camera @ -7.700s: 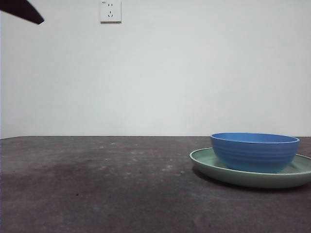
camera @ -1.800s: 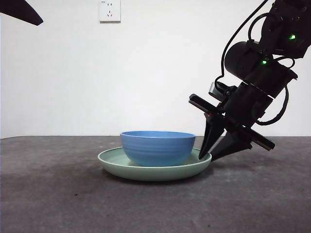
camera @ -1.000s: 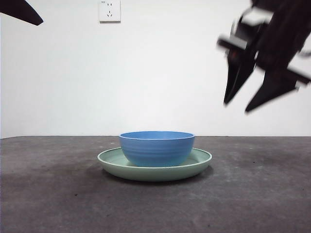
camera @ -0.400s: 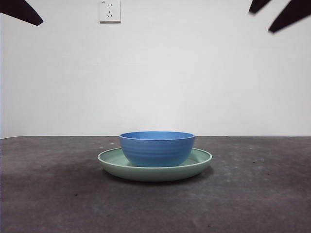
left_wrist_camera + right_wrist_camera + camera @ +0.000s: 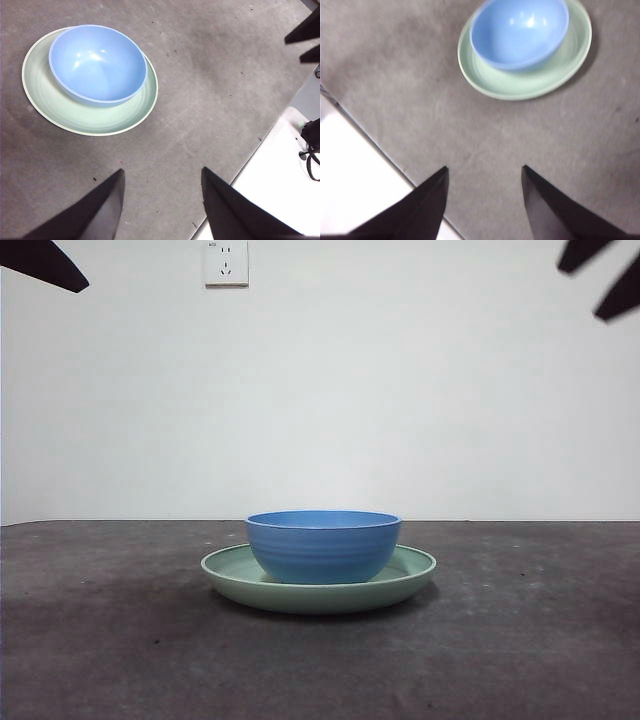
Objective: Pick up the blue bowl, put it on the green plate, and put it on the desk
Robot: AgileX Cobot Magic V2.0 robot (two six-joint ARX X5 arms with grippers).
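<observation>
The blue bowl [image 5: 323, 544] sits upright in the green plate [image 5: 225, 569], which rests on the desk [image 5: 110, 640] at the middle of the front view. The bowl [image 5: 97, 64] sits off-centre on the plate [image 5: 60, 107] in the left wrist view. Both also show in the right wrist view, bowl [image 5: 519, 31] on plate [image 5: 535, 82]. My left gripper [image 5: 161, 176] is open, empty and high above the desk. My right gripper [image 5: 484, 172] is open, empty and high too; its jaws show as dark tips at the front view's top right [image 5: 601, 280].
A white wall with a socket [image 5: 226, 262] stands behind the desk. The desk's edge and a white surface beyond it [image 5: 270, 185] show in both wrist views. The other arm's black tip [image 5: 45, 264] is at the top left corner.
My right gripper let go beside the plate, then rose and drew back up to the right, almost out of the front view. Earlier the plate and bowl moved from the right to the middle.
</observation>
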